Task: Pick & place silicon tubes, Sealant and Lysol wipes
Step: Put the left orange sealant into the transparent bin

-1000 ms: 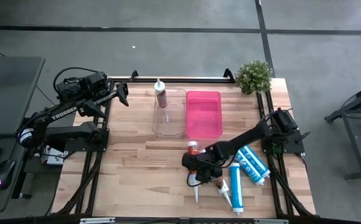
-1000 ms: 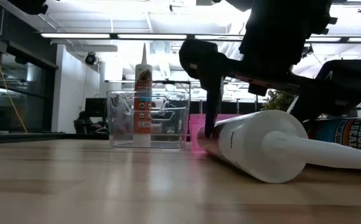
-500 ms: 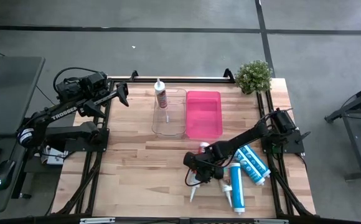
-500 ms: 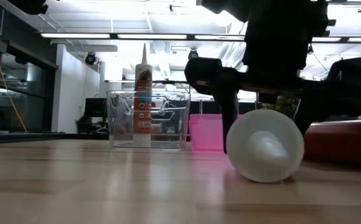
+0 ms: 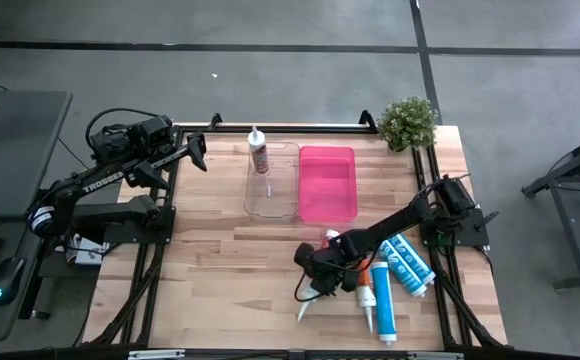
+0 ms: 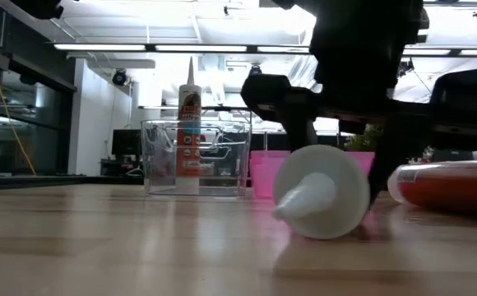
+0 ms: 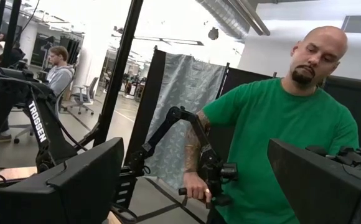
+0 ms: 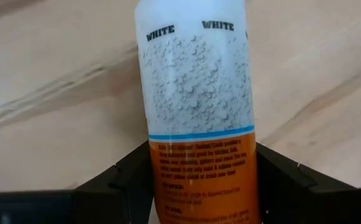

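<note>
- The right gripper [image 5: 322,268] is down at the table [image 5: 220,270] with its jaws to either side of a white-and-orange tube [image 8: 196,112]; in the right wrist view both dark fingers [image 8: 124,180] sit against the tube's orange end.
- I judge the jaws clamped on the tube or very nearly so; no gap shows at either side.
- The tube's long axis runs straight out ahead of the jaws, crossing the line between the fingers, so the grip is across its width. Its nozzle [image 5: 303,308] points away from the arm, toward the front edge of the table.
- In the low view the tube [image 6: 321,193] lies on the wood, not yet lifted.
- Just beside the jaws, on the arm's side, lie a red tube [image 5: 365,278] and three blue tubes [image 5: 382,300].
- The clear bin [image 5: 272,185], with one tube upright in it, and the pink bin [image 5: 327,185] lie beyond the jaws, toward the table's far side.
- The left gripper [image 5: 192,150] waits at the far left corner, jaws apart, well away; the right arm is much nearer.
</note>
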